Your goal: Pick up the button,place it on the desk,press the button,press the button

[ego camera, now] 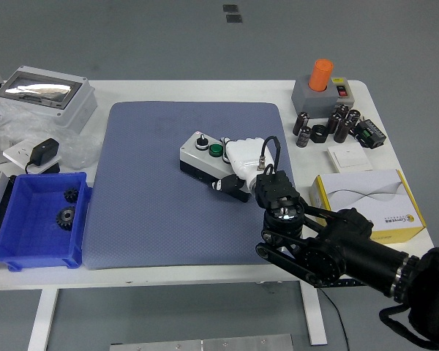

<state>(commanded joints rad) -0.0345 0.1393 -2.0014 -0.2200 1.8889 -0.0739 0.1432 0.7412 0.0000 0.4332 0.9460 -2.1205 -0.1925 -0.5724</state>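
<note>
Button box [205,155] on blue-grey mat [146,212], mid-table, slightly right of centre. Right hand [241,162] clasped over box's right end, fingers wrapped around it. Box judged rigid plastic, light, smooth-sided; likely to skid under press. Best hold: short ends, clear of green cap [216,151]. Left hand absent.

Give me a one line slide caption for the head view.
Right hand grips the grey button box on the blue mat, beside a blue bin.
</note>
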